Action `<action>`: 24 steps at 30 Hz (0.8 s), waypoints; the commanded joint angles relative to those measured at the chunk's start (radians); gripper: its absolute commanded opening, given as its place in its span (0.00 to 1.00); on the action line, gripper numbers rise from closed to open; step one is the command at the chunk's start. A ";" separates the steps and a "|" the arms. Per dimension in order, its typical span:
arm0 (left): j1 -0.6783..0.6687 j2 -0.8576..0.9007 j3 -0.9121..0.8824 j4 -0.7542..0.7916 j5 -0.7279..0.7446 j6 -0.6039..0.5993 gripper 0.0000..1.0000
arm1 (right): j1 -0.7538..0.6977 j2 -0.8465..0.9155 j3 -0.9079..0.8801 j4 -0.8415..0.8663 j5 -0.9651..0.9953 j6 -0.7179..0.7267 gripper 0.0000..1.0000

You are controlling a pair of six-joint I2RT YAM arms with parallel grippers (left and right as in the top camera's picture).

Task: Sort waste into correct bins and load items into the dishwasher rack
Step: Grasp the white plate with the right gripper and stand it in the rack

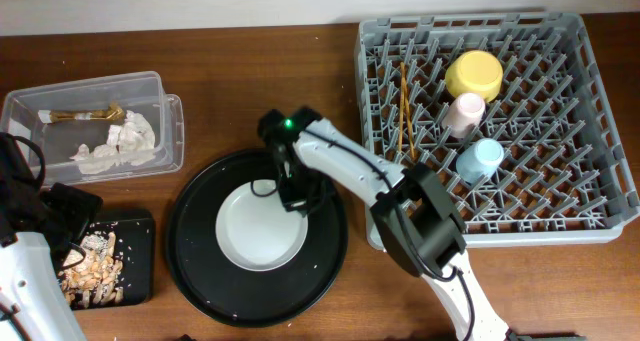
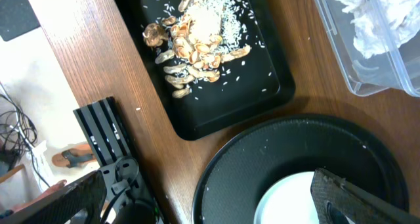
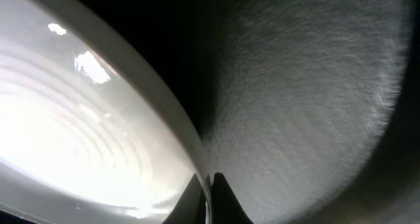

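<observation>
Grip on the rim is what decides this step. The right hand (image 1: 297, 197) is closed on the upper right edge of the round white-grey plate (image 1: 262, 228), which lies flat in the middle of the large round black tray (image 1: 196, 273) on the counter (image 1: 250, 71). In the right wrist view the thin rim runs down between the dark fingertips (image 3: 226, 201). Only the edge seems to be pinched, so the hold is probably shallow.

A good lift would be slow and straight up, with the plate tipped on edge only once it is free of the tray. It should then go right to the dishwasher rack (image 1: 560, 196) and slot between pegs in a free row. That row should be away from the yellow bowl (image 1: 474, 74), pink cup (image 1: 464, 112), light-blue cup (image 1: 480, 158) and chopsticks (image 1: 405, 111) already standing there.

The left hand (image 1: 72, 213) is wide open and holds nothing. It hangs over the shallow black tray (image 1: 138, 231) of food scraps (image 1: 90, 266), well clear of the carry path.

No brand, label or writing is legible anywhere.
</observation>
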 commanded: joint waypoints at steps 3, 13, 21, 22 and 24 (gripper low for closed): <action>0.006 -0.004 0.007 0.000 -0.008 -0.013 0.99 | -0.200 -0.036 0.442 -0.222 0.100 -0.069 0.04; 0.006 -0.004 0.007 0.000 -0.008 -0.013 0.99 | -0.555 -0.006 0.835 -0.322 0.883 0.295 0.04; 0.006 -0.004 0.007 0.000 -0.008 -0.013 0.99 | -0.450 0.051 0.822 -0.311 0.916 0.455 0.04; 0.006 -0.004 0.007 0.000 -0.008 -0.013 0.99 | -0.429 0.073 0.822 -0.312 0.958 0.475 0.04; 0.006 -0.004 0.007 0.000 -0.008 -0.013 0.99 | -0.400 0.111 0.821 -0.311 1.002 0.475 0.04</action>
